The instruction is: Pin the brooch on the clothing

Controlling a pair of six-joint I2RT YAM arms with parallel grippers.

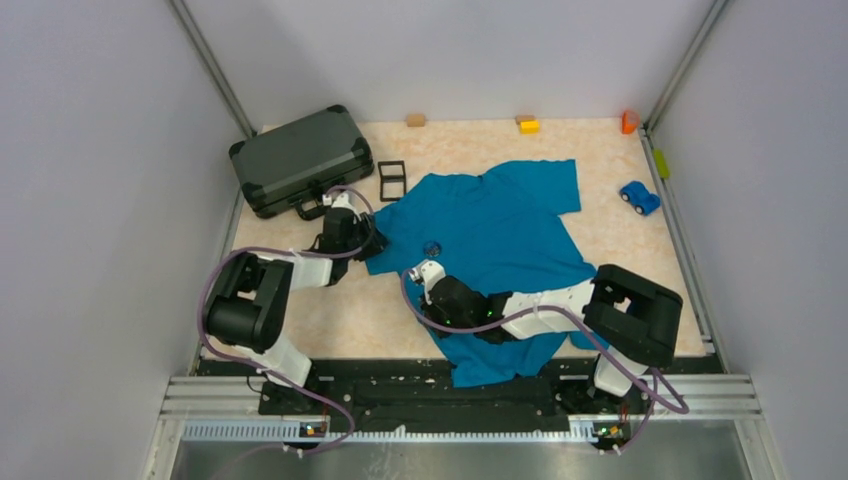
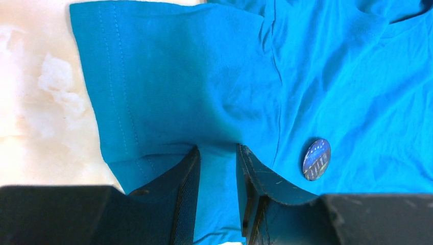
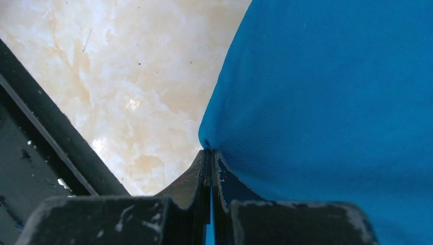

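The teal-blue T-shirt (image 1: 500, 235) lies spread on the table's middle. The brooch (image 1: 433, 248), a small dark blue disc, lies on the shirt near its left side; in the left wrist view the brooch (image 2: 316, 159) is just right of my fingers. My left gripper (image 1: 372, 243) is down on the shirt's left sleeve (image 2: 168, 76). Its jaws (image 2: 218, 153) stand a little apart with sleeve fabric showing between them. My right gripper (image 1: 420, 272) is shut on the shirt's near-left edge (image 3: 327, 92), a thin strip of fabric pinched between its fingertips (image 3: 208, 153).
A dark grey hard case (image 1: 300, 160) lies at the back left, a black rectangular frame (image 1: 391, 181) beside it. A blue toy car (image 1: 639, 197) sits at the right. Small tan (image 1: 415, 120), yellow (image 1: 528, 124) and orange (image 1: 629, 122) pieces line the back edge.
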